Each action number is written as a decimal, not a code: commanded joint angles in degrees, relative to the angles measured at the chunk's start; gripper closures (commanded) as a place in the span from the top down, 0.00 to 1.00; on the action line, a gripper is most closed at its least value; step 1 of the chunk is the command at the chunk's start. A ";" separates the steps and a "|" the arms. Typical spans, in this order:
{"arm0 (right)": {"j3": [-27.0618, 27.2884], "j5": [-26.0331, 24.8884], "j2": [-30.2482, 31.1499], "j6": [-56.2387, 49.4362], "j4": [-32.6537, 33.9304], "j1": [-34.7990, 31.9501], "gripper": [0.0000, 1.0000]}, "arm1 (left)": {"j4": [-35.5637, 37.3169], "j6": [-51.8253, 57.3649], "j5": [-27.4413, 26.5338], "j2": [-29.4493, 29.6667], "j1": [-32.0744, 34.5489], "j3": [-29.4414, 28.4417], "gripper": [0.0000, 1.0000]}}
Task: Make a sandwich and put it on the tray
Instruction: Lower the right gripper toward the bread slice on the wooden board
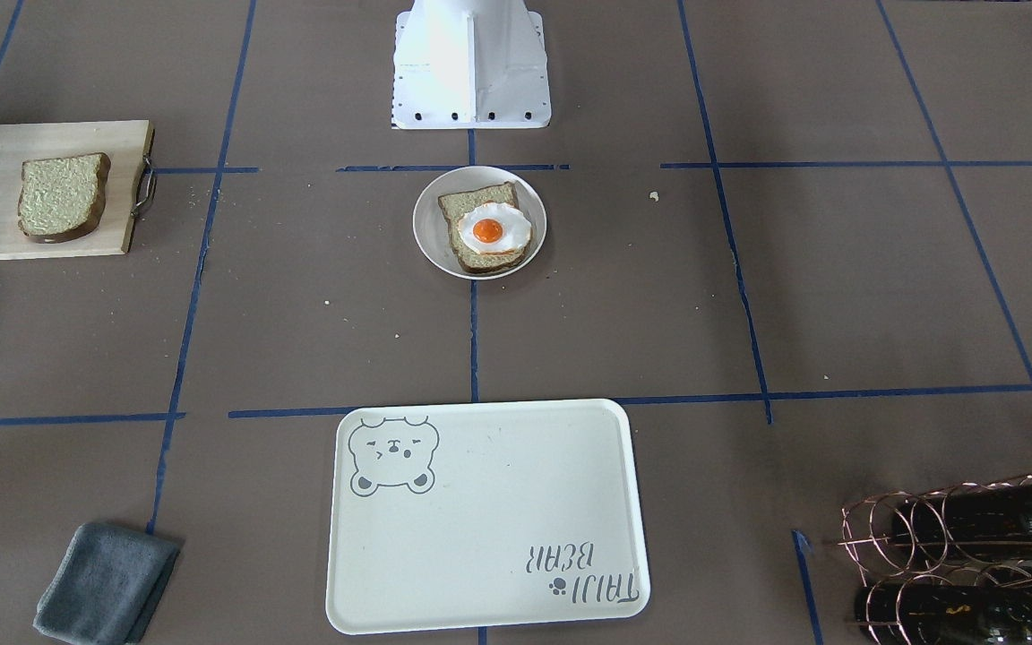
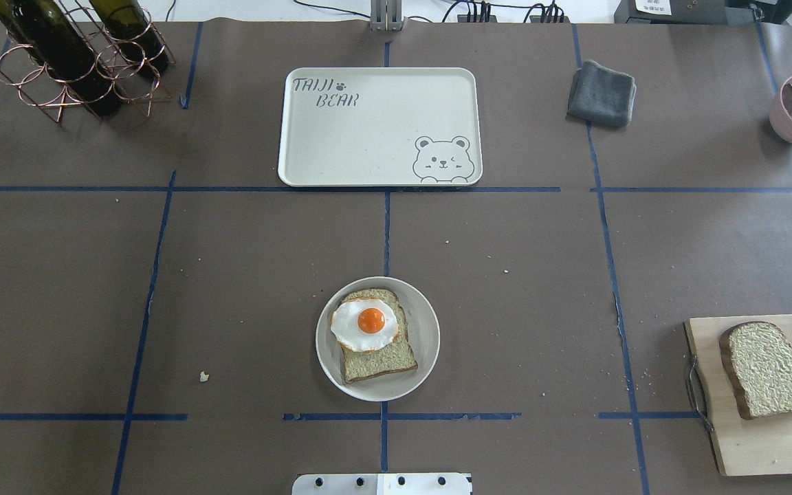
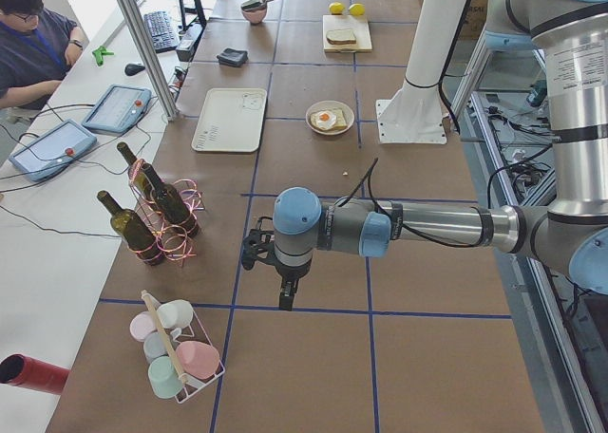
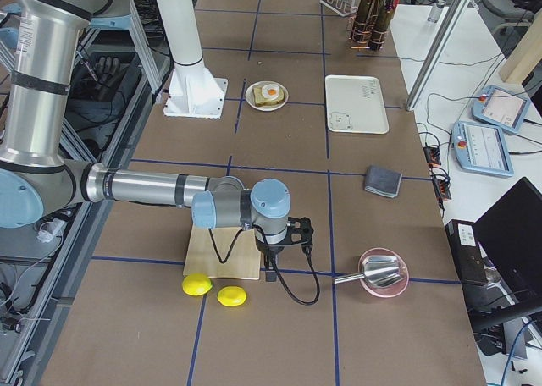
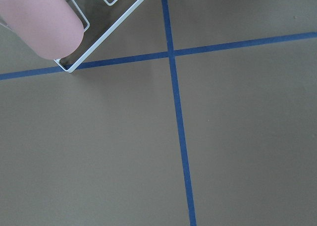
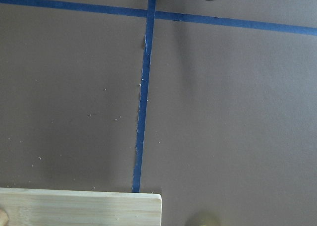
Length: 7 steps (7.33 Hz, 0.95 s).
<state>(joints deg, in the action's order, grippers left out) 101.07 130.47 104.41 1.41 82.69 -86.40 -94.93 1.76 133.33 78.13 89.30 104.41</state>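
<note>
Assembly was partial. Nearest the base (image 2: pixel 382 485), the plate (image 2: pixel 427 337) held the sandwich (image 2: pixel 377 344): one slice topped with egg (image 2: pixel 365 324). The second slice (image 2: pixel 767 370) lay on the cutting board (image 2: pixel 767 447) at 4 o'clock, not yet added. The tray (image 2: pixel 368 137), at 12 o'clock, carried no sandwich. Left gripper (image 3: pixel 285 295) and right gripper (image 4: pixel 269 272): finger state could not be told.
</note>
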 commanded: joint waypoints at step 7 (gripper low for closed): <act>0.61 2.06 -0.09 -2.03 -13.14 1.92 1.00 | 0.00 0.00 0.09 0.01 0.09 0.79 1.00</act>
<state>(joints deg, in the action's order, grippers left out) 101.20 132.21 104.46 -0.44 74.13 -85.75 -94.92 1.76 133.44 78.12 89.38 104.90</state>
